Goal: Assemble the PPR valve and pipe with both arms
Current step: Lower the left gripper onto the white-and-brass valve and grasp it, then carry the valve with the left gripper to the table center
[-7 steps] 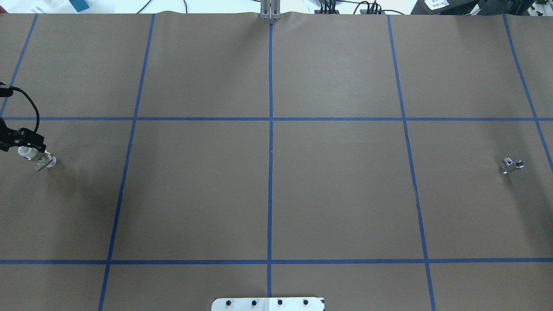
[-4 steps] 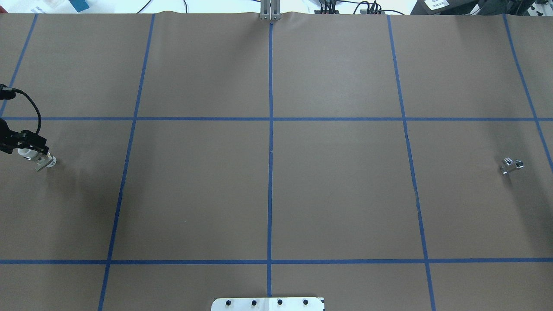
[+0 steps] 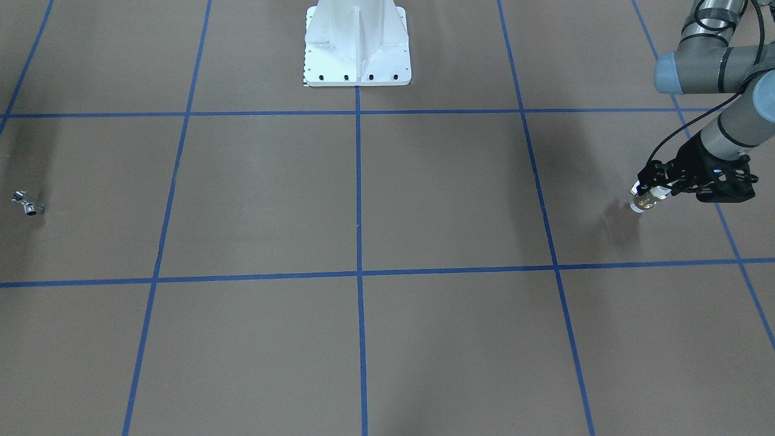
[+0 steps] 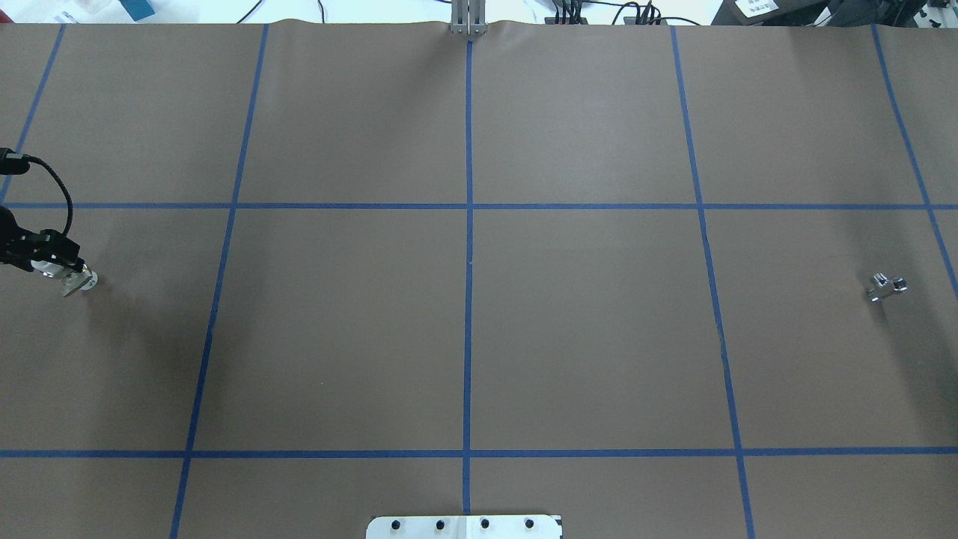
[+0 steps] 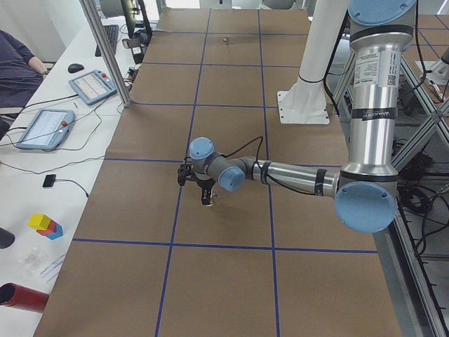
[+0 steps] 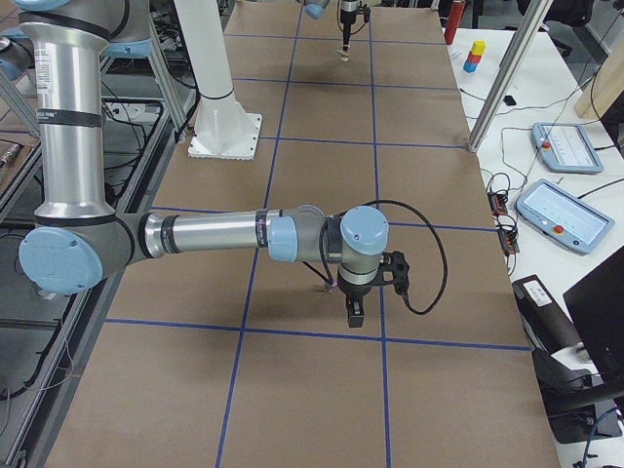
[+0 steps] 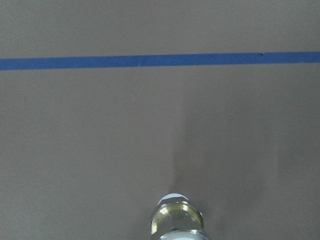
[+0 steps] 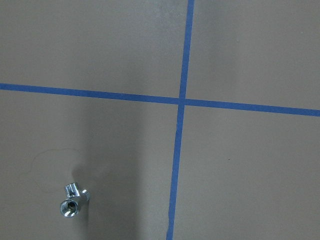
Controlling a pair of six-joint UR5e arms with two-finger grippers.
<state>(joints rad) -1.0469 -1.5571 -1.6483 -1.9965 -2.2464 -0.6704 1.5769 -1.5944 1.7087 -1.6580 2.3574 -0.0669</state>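
Note:
The PPR valve [image 4: 75,280], brass with white ends and a grey lever, stands on the brown table at the far left. It also shows in the front view [image 3: 639,204] and at the bottom of the left wrist view [image 7: 176,219]. My left gripper [image 4: 54,260] [image 3: 649,192] is low around the valve's upper end, fingers open on either side. The chrome pipe [image 4: 886,286] [image 3: 27,204] [image 8: 74,201] lies at the far right. My right gripper [image 6: 353,314] hangs above and just beside the pipe. It shows only in the right side view, so I cannot tell its state.
Blue tape lines [image 4: 468,262] divide the brown table cover into squares. The white bolted pedestal base [image 3: 357,48] stands at the robot's edge in the middle. Tablets and cables [image 5: 90,86] lie on the side bench beyond the table.
My left gripper has begun to close around the valve. The valve and the pipe have not moved.

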